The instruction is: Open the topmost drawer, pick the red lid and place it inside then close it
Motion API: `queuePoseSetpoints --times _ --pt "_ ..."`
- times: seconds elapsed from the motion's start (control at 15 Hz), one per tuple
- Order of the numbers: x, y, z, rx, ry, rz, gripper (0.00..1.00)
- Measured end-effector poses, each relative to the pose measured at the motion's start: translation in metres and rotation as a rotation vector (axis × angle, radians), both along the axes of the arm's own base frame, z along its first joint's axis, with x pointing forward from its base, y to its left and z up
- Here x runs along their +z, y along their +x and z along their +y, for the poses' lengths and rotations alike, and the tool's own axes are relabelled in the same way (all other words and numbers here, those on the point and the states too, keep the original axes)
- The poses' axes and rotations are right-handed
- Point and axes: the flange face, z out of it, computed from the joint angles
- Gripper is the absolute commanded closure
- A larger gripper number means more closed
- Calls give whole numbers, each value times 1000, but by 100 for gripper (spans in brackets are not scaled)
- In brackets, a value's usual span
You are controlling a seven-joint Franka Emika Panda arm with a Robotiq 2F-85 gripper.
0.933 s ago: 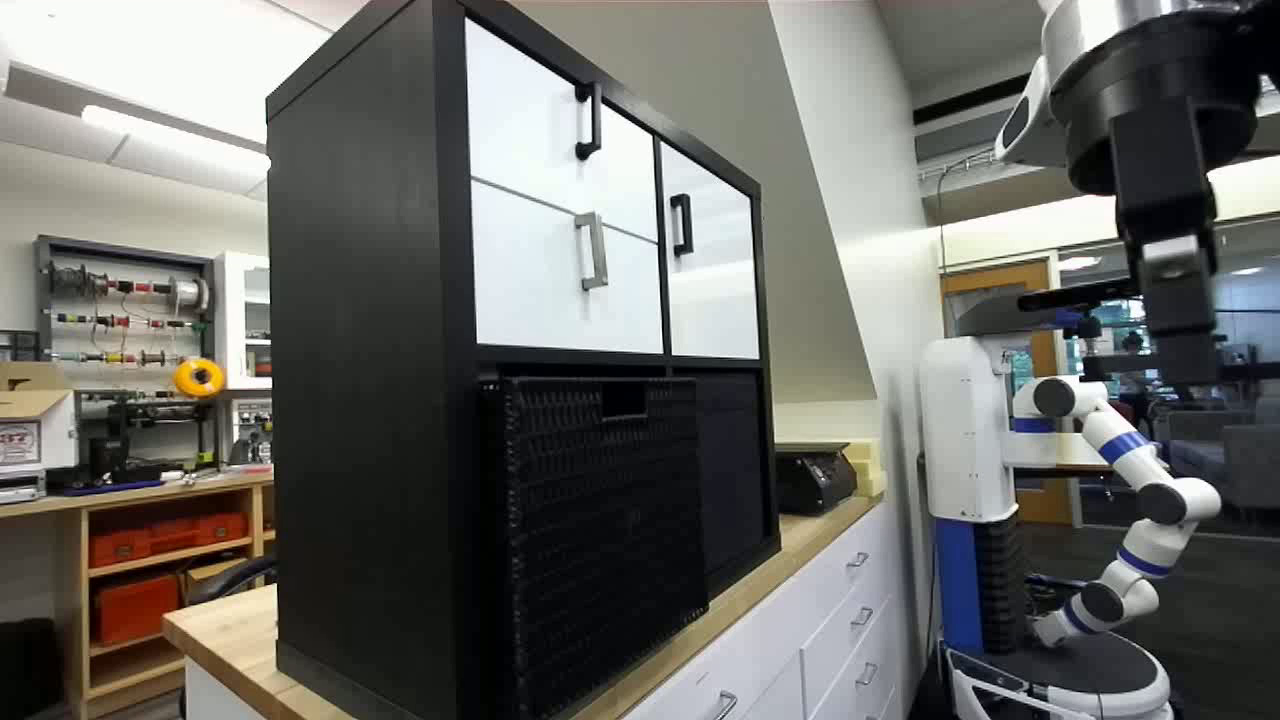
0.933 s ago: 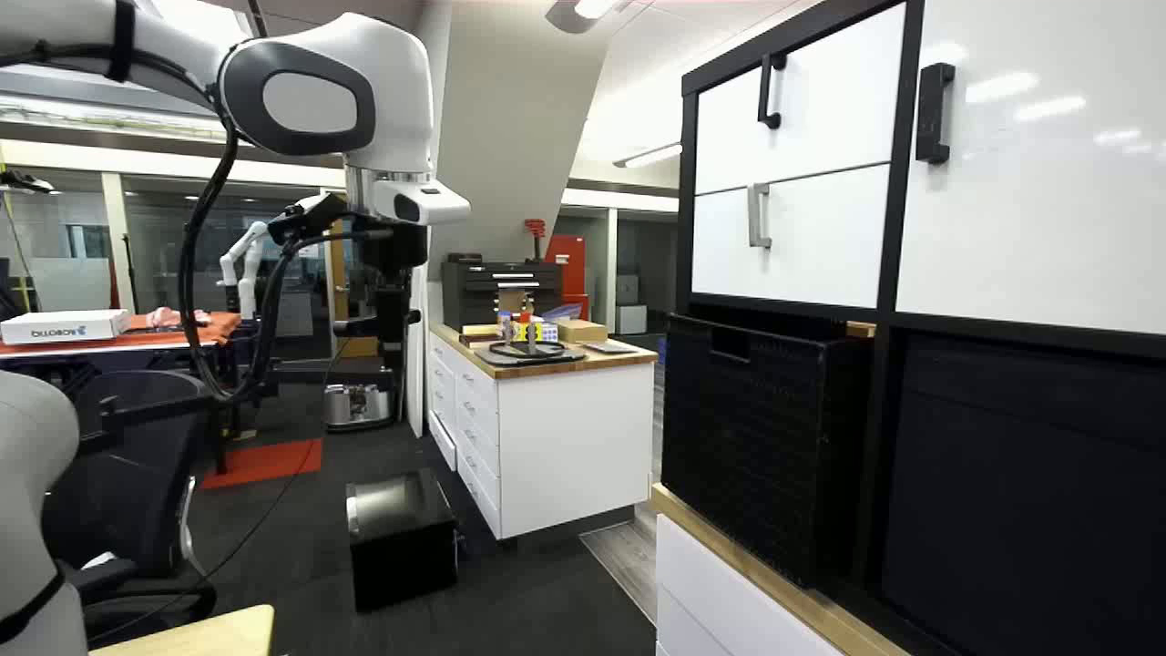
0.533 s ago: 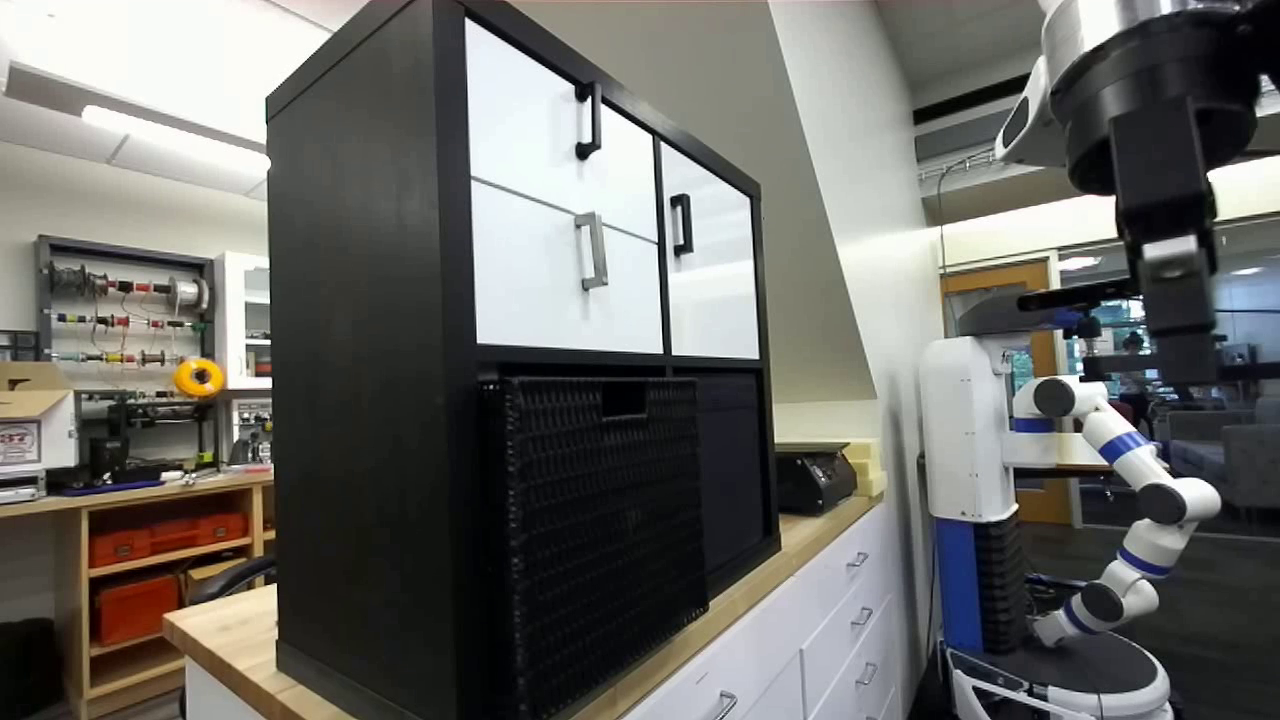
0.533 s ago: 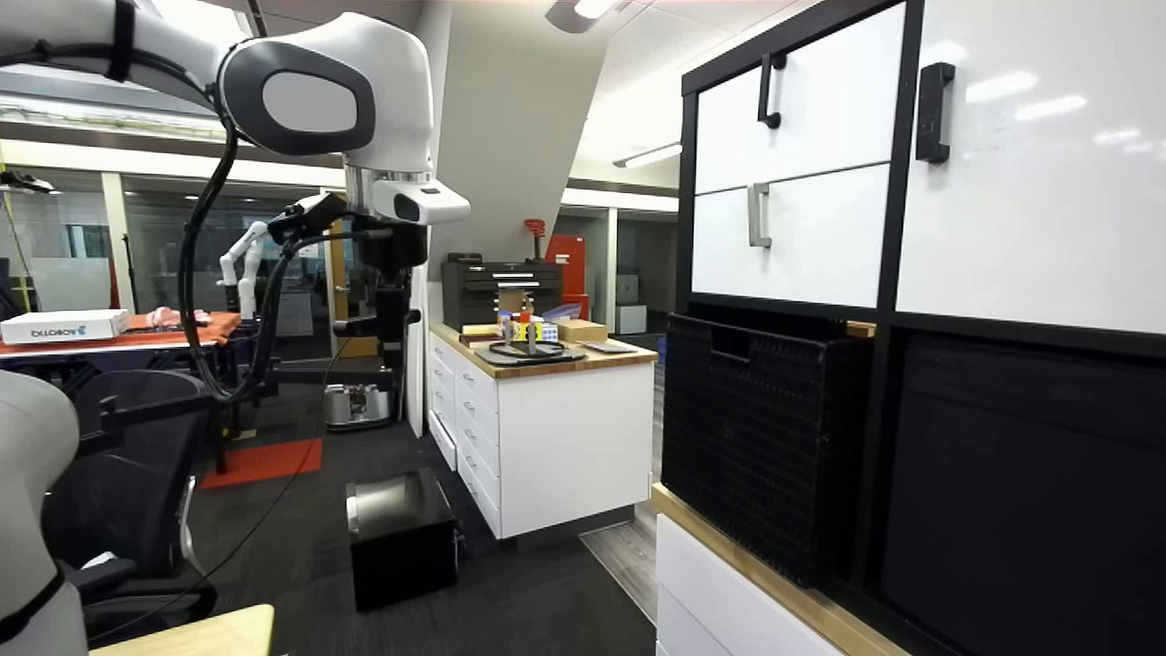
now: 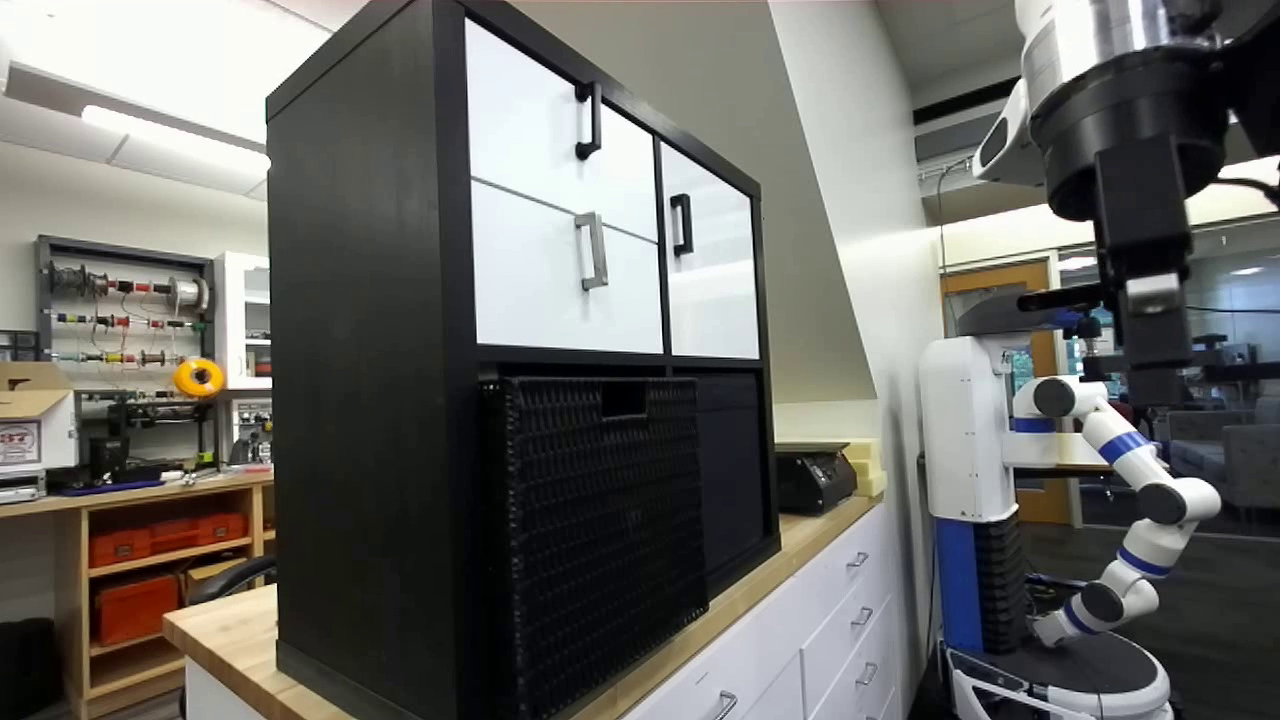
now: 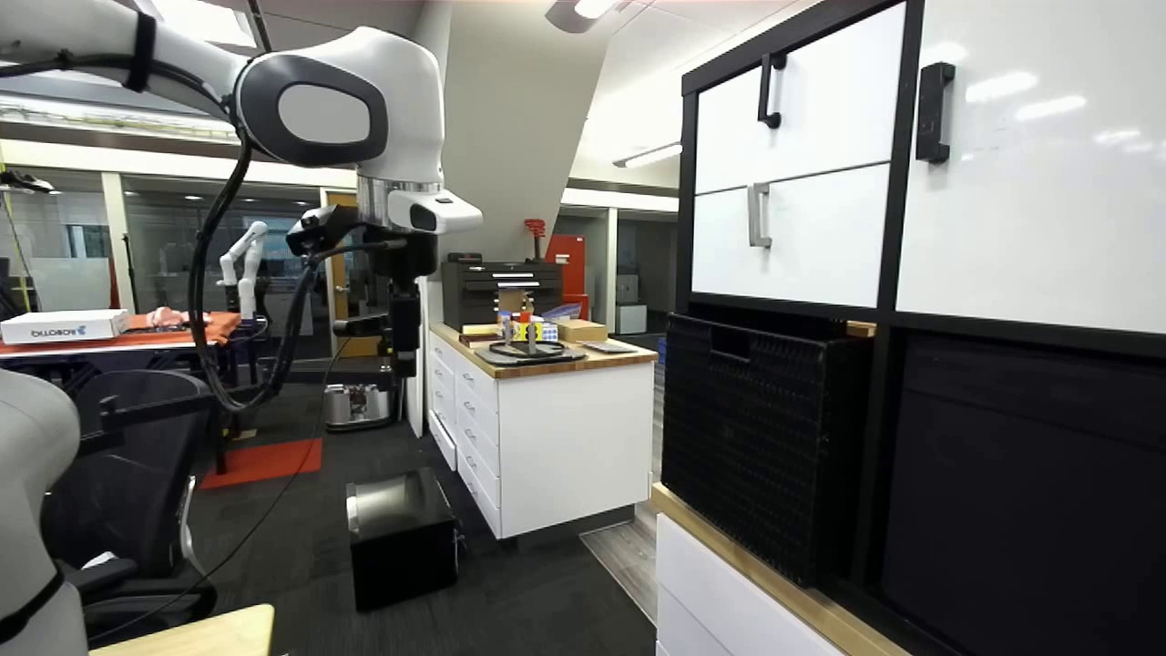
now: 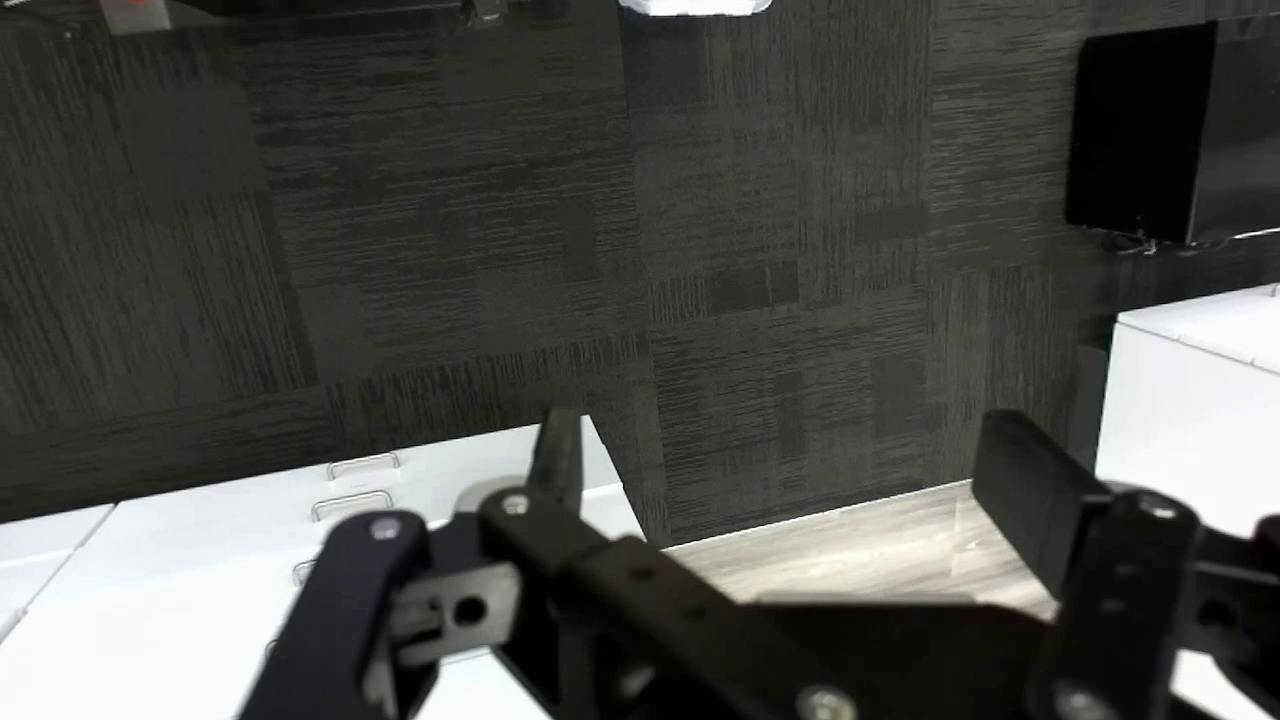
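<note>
Our jaws hang pointing down, spread wide with nothing between, and touch no drawer.
We cannot say surely which drawer is meant. A dark tool chest (image 6: 501, 282) with thin drawers (image 6: 547, 287) stands far behind the jaws, toward the right in an exterior view. There the white top drawer (image 6: 829, 109) of the nearer cabinet (image 5: 360, 350) lies also to the right, higher than the jaws. Its black handle (image 6: 764, 91) has an upright long axis, so we judge that the jaws must rise and turn. A red lid we cannot find in any view. On a white box (image 6: 64, 326) we read upside-down letters as ROBOTIQ; on a cardboard box (image 5: 58, 425) the label (image 5: 17, 445) seems to show 37.
</note>
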Motion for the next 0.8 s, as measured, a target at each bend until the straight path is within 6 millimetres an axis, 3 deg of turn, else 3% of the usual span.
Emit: queuePoseSetpoints --times 0.27,0.8 --pt "-25 31 -13 74 -68 -36 0" --pt "-74 110 -50 138 -221 -151 0"
